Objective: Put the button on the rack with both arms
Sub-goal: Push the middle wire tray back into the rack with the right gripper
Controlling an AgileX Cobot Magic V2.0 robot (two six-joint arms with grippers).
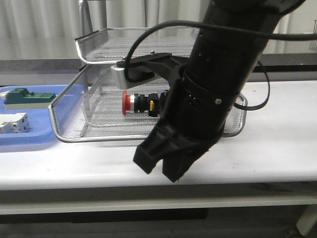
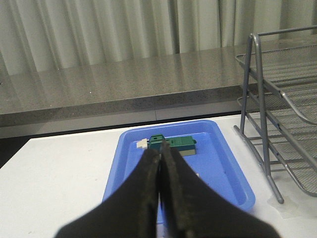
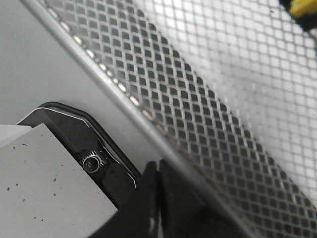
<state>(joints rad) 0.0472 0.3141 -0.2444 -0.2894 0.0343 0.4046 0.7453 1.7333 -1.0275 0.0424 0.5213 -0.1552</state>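
The button (image 1: 140, 102) lies on its side in the pulled-out bottom tier of the rack (image 1: 79, 126), red head toward the blue tray (image 1: 29, 140). The right gripper (image 1: 161, 168) hangs in front, fingers clenched on nothing; the left gripper (image 2: 161, 163) is clenched and empty too. Sliding the tier home wants a gentle, square push. The blue tray holds a green block (image 2: 172, 144) and a white device (image 1: 13, 123).
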